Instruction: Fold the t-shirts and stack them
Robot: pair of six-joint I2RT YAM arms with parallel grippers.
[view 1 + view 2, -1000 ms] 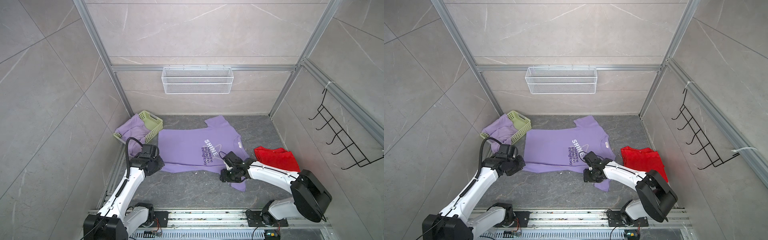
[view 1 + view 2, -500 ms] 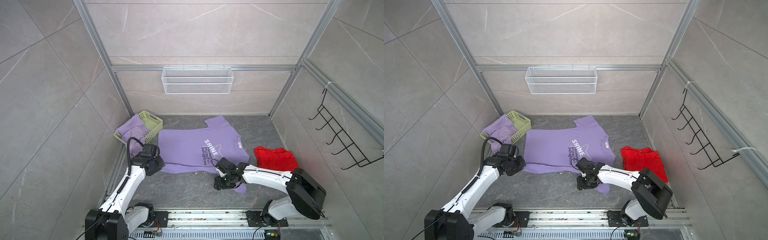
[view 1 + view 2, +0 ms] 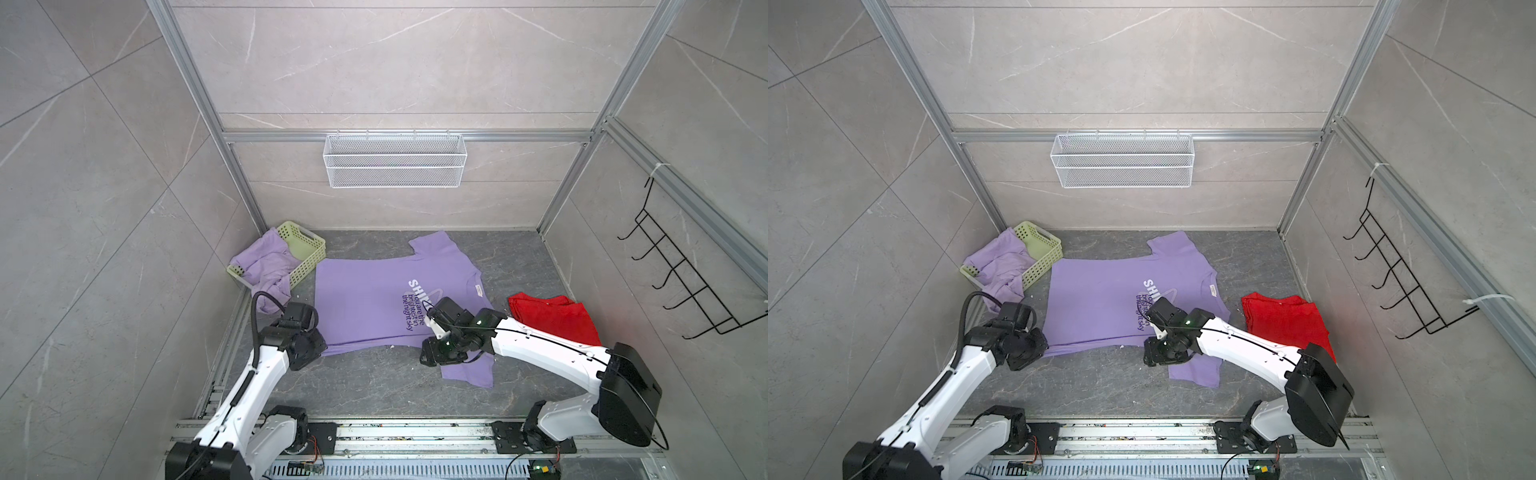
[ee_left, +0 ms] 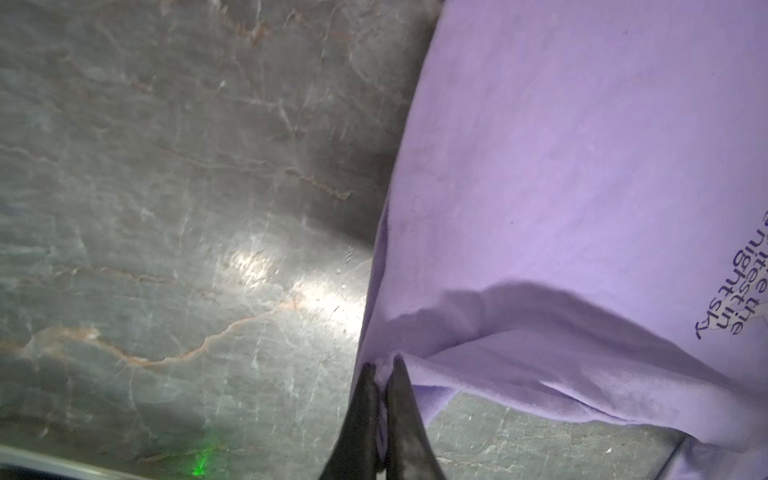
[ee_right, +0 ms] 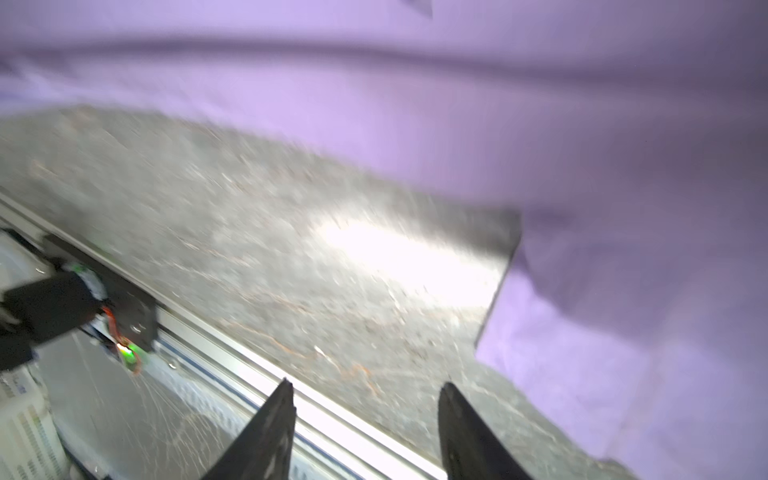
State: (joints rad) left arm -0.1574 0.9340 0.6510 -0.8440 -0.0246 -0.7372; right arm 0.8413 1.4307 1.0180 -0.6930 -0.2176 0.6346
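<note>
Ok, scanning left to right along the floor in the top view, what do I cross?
Green basket holding a crumpled lilac t-shirt → SHINE t-shirt spread flat → red cloth → black hook rack on the side wall.

Floor [image 3: 374, 386]: t-shirt [image 3: 361, 303], basket [image 3: 309, 264], possibly folded red cloth [image 3: 552, 318]

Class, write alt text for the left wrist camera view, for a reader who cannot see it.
The left end effector is shut on the edge of a lilac t-shirt, pinching a fold of it. Dark printed words show on the shirt; grey marbled tabletop fills the rest.
</note>
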